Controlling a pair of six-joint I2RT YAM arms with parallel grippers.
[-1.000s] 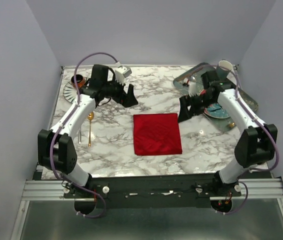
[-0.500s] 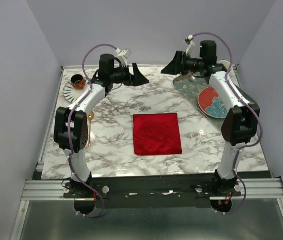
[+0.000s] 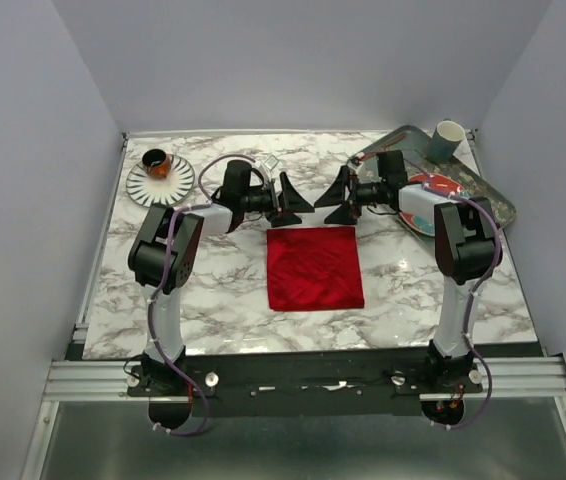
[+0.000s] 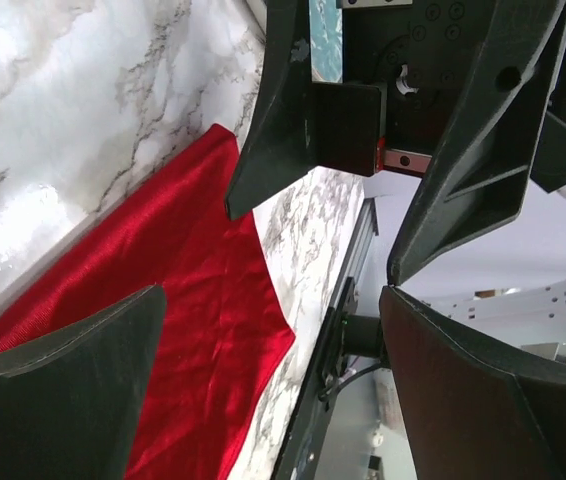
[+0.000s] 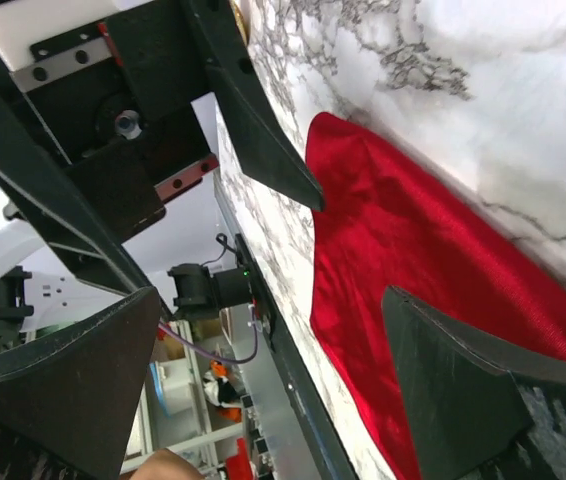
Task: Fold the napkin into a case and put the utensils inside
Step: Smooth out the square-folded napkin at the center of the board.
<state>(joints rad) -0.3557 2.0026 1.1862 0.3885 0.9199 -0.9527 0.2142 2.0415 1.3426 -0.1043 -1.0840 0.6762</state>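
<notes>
The red napkin [image 3: 314, 267] lies flat as a near-square in the middle of the marble table [image 3: 223, 290]. My left gripper [image 3: 303, 204] and right gripper [image 3: 331, 204] hang low over its far edge, tips pointing at each other a small gap apart. Both are open with nothing between the fingers. In the left wrist view the napkin [image 4: 193, 300] spreads under my left gripper [image 4: 273, 390], with the right gripper [image 4: 363, 150] straight ahead. The right wrist view shows the napkin [image 5: 413, 290] below my right gripper [image 5: 268, 380]. The utensils are hidden from view.
A striped saucer [image 3: 175, 183] with a small brown cup [image 3: 156, 161] sits at the back left. At the back right a metal tray [image 3: 493, 200] holds a pale green cup [image 3: 448, 140] and a red patterned plate [image 3: 425, 186].
Both arms have swung from the back of the table down and inward, so the grippers now face each other over the napkin's far edge. The napkin has not moved.
</notes>
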